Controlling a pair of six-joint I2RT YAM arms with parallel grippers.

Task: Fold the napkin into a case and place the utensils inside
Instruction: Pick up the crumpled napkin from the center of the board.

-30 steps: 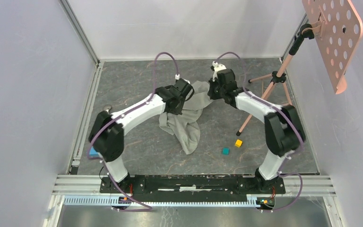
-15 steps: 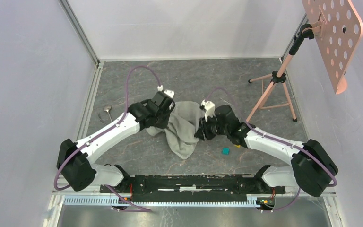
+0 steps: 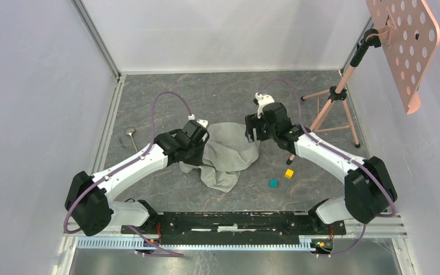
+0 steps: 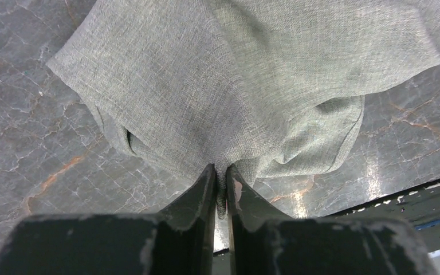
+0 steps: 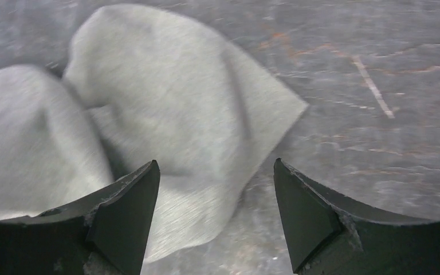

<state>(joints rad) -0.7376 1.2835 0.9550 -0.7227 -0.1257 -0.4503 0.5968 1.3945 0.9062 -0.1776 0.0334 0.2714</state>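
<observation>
- Left gripper [image 4: 222, 172]: my jaws are nearly closed, pinching a bunched fold of the napkin [image 4: 252, 86] right between the fingertips.
- Right gripper [image 5: 215, 172]: jaws wide apart with nothing between them. It hangs just over the napkin's right side and isn't touching it, as far as I can tell.
- Napkin lies crumpled mid-table [image 3: 206, 97] between my two grippers, with one lobe trailing toward the arm bases.
- Handling: looks soft, light and limp, a woven cloth with no stiffness. I'd expect it to sag and bunch wherever it's unsupported. Not fragile, not slippery.
- Where to grab: pinch a corner or hem, ideally a single layer. The pointed corner lying flat below my right gripper looks like the best spot.
- Spoon [image 3: 130, 132] sits by the table's left edge, well apart from the napkin. I can't find a fork.
- Yellow cube [image 3: 289, 173] and teal cube [image 3: 273, 183] are near the napkin's right side, not touching it.
</observation>
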